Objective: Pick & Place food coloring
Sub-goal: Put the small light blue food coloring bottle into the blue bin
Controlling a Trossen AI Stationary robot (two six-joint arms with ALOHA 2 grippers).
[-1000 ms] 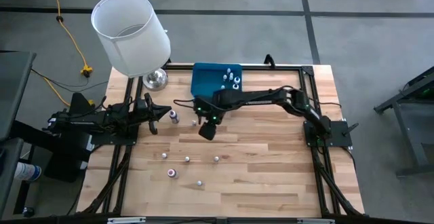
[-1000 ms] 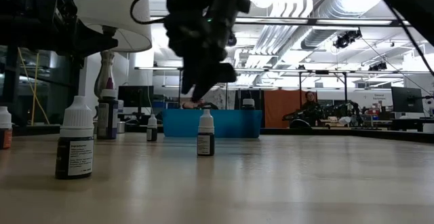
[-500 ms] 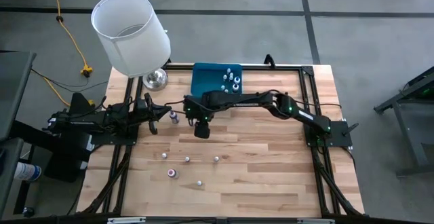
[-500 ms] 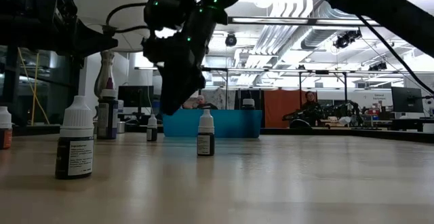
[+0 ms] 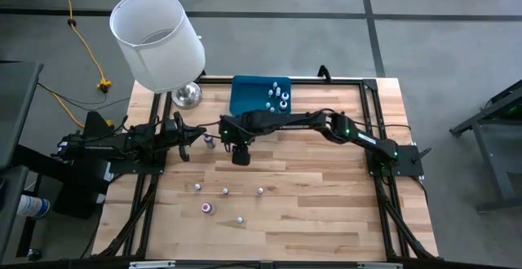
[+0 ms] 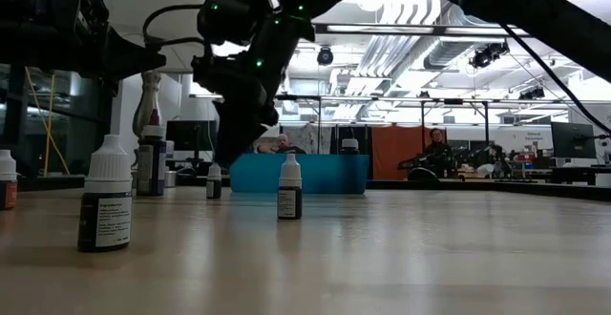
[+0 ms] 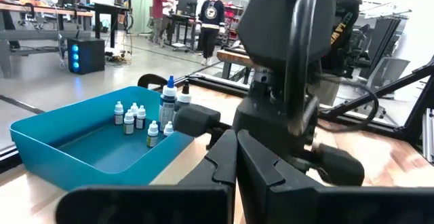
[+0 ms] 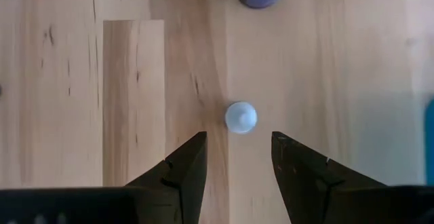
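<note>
Grey workshop floor surrounds a pale wooden table [image 5: 326, 212] framed in black rails, and beyond the table's far edge the low view takes in an open hall with ceiling ducts, benches and a few people well back. Largest on the table is a lamp with a white shade [image 5: 157, 41], whose shiny metal base [image 5: 186, 95] stands just beside the blue tray [image 5: 245, 98], on the tray's left-arm side. The right arm [image 5: 326, 124] reaches across from the far side of the tray, and the right gripper [image 5: 238, 144] hangs close in front of the tray's near edge, fingers [image 8: 186, 166] spread apart, pointing down over one white-capped bottle [image 8: 241, 117] that stands upright on the wood between and just beyond the fingertips, untouched. The left arm [image 5: 122, 143] waits further out from the tray, past the lamp base, its left gripper [image 5: 196, 134] pressed together and empty. Food coloring sits in two groups: several small bottles [image 5: 280, 97] stand upright inside the tray toward its right-arm end, and others are scattered on the bare wood. A purple-bodied bottle [image 5: 210, 141] stands between the two grippers, near the tray's front corner. Five more stand well in front of the tray, one of them a reddish bottle [image 5: 207, 208].
</note>
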